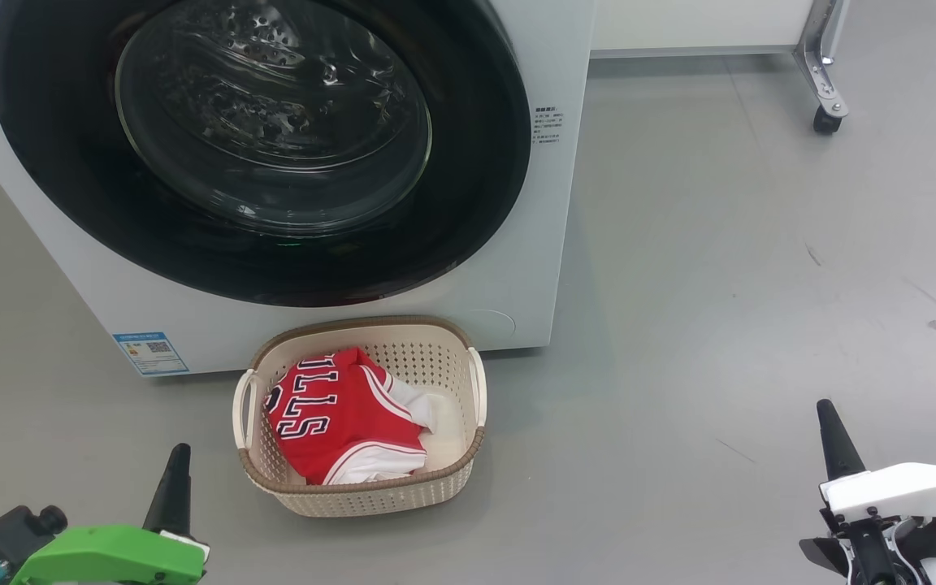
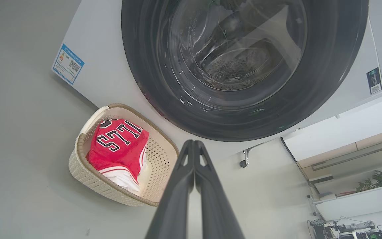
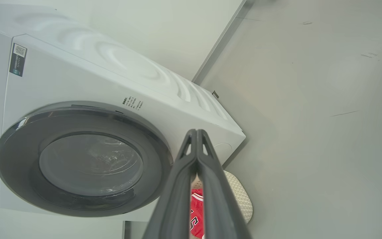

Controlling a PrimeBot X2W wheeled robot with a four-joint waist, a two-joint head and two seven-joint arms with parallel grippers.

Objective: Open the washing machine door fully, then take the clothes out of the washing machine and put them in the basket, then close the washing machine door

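- Left pincer (image 1: 178, 467), right pincer (image 1: 829, 422): both pressed shut, empty.
- Clothes (image 1: 330, 422) in basket (image 1: 370, 496) ahead of left pincer: soft, light; pinch a fold.
- Door (image 1: 273, 138) beyond: rigid, slick, looks closed.

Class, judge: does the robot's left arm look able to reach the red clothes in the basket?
Probably yes: the clothes lie uncovered in the open-topped basket, and nothing stands between it and the left tool. The tool is shut, so it must open first.

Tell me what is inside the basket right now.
The basket holds the clothes: red fabric with dark block letters uppermost, white fabric at its edge. Anything beneath that top layer is covered.
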